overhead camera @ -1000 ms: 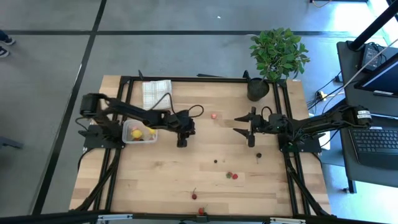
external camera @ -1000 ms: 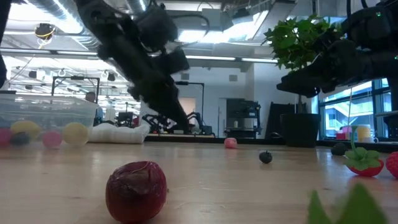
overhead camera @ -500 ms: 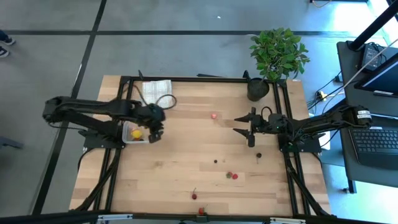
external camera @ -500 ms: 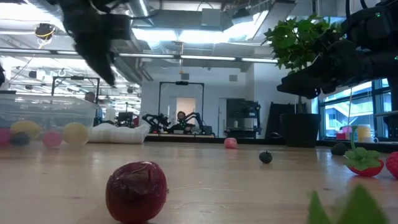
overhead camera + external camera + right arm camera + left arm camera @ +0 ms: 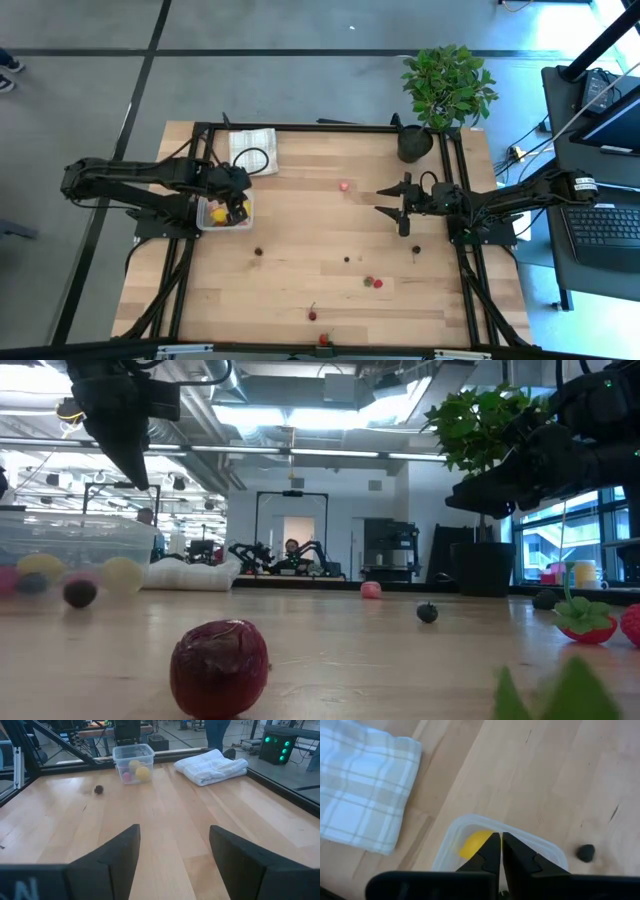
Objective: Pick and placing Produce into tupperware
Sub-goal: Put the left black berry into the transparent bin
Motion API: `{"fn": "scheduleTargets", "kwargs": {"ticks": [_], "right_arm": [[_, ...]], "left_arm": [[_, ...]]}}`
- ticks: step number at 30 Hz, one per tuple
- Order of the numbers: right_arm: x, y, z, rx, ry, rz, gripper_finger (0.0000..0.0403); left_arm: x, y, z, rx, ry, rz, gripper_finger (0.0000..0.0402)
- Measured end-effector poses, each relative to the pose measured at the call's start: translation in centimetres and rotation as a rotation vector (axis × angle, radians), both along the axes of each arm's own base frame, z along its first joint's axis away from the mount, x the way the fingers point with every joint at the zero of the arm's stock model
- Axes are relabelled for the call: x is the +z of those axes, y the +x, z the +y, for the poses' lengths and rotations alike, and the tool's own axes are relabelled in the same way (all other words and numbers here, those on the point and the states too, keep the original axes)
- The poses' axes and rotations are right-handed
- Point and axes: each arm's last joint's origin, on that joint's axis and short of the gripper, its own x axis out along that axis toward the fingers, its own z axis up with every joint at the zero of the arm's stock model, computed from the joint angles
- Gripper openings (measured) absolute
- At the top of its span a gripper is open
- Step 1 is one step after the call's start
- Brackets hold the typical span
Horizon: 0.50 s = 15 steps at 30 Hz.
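Observation:
The clear tupperware (image 5: 224, 213) stands at the table's left with yellow and pink produce inside (image 5: 133, 760). My left gripper (image 5: 498, 851) hangs above it, pointing down, shut and with nothing between its fingers. A small dark piece (image 5: 258, 252) lies on the wood just beside the tupperware, blurred in the low view (image 5: 80, 593). More produce is scattered: a pink piece (image 5: 343, 185), dark ones (image 5: 347, 259) (image 5: 416, 249), red ones (image 5: 373, 282) and one near the front edge (image 5: 219, 667). My right gripper (image 5: 398, 204) waits open at the right, held level.
A folded checked cloth (image 5: 252, 150) lies beyond the tupperware at the far left. A potted plant (image 5: 447, 85) in a black pot (image 5: 415, 143) stands at the far right corner. Black frame rails (image 5: 320, 127) run along the table's edges.
My left gripper has drawn back from the table's middle toward the left edge, risen, and now hangs over the tupperware. A small dark piece that was not on the wood before now lies beside the tupperware, toward the near edge.

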Motion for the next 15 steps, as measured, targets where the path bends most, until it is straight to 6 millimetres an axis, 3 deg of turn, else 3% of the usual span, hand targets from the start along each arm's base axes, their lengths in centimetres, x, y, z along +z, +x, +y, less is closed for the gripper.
{"fn": "scheduleTargets", "kwargs": {"ticks": [7, 15], "right_arm": [[0.0, 0.0, 0.0, 0.000, 0.000, 0.000, 0.0240], [0.0, 0.0, 0.0, 0.000, -0.001, 0.000, 0.0240]], "left_arm": [[0.0, 0.0, -0.3, -0.043, -0.097, -0.008, 0.0031], [0.2, 0.5, -2.2, -0.156, -0.245, -0.053, 0.0047]]}}
